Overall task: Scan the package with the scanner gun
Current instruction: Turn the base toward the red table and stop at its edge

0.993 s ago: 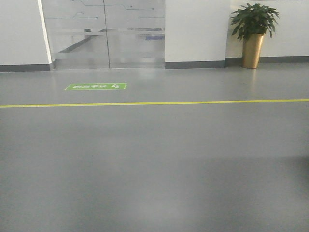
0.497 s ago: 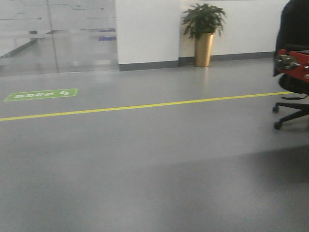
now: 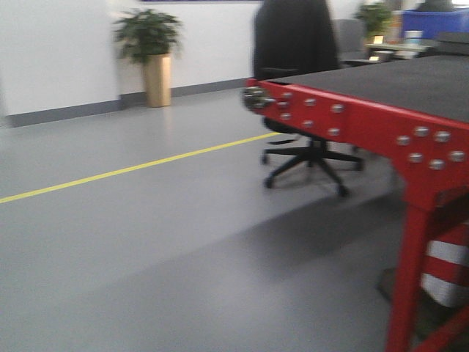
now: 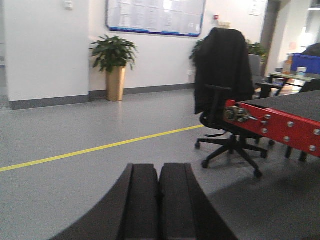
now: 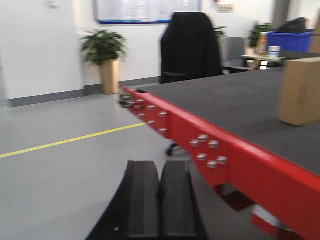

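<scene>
Grey floor [image 3: 146, 242], yellow line [image 3: 110, 174] now slanting; green floor sign gone from front view. Red-framed table [image 3: 352, 121], only a corner half second ago, now fills right side. Black office chair [image 3: 293, 44] behind it. Potted plant [image 3: 150, 37] shifted left. Tan package [image 5: 300, 90] stands on table top, far right in right wrist view. Left gripper [image 4: 159, 172], right gripper [image 5: 160, 167]: jaws pressed together, empty.
</scene>
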Available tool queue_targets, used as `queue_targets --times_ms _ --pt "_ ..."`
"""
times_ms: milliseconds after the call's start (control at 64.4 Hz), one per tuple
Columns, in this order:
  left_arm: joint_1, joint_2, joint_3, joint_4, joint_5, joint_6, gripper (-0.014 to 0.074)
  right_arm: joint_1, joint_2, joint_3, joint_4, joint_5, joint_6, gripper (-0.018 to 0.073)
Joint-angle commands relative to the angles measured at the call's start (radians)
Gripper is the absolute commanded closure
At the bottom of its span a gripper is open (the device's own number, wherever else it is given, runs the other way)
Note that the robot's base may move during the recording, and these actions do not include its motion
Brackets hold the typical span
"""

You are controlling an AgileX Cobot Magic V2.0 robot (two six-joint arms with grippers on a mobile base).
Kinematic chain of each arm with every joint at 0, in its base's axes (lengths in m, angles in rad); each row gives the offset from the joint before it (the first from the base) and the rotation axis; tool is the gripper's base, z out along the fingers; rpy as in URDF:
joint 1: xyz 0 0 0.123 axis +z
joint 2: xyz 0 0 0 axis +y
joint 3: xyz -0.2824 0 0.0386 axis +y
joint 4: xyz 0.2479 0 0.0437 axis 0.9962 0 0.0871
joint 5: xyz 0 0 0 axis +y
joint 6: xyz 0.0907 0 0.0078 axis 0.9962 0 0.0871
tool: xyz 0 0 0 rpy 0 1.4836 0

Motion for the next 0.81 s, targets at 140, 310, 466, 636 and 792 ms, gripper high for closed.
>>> queue_targets --times_ms 140,310,466,636,792 --pt "0.005 -0.004 -0.003 0.006 -0.020 -0.002 0.0708 0.002 -0.003 0.000 -0.008 -0.014 -0.001 0.0728" --pt "0.005 -0.004 -0.003 0.006 -0.020 -0.002 0.0708 0.002 -0.003 0.000 -0.008 -0.014 -0.001 0.0728" --pt "0.005 -0.004 -0.003 0.006 -0.020 -0.002 0.0708 0.002 -0.003 0.000 -0.008 -0.014 -0.001 0.0728" --pt "0.005 -0.004 -0.003 0.006 -0.020 -0.002 0.0708 0.002 -0.003 0.000 -0.008 -0.014 -0.001 0.0728" --pt "0.005 -0.004 -0.003 0.006 -0.020 -0.002 0.0708 0.002 -0.003 0.000 -0.008 -0.014 -0.001 0.0728"
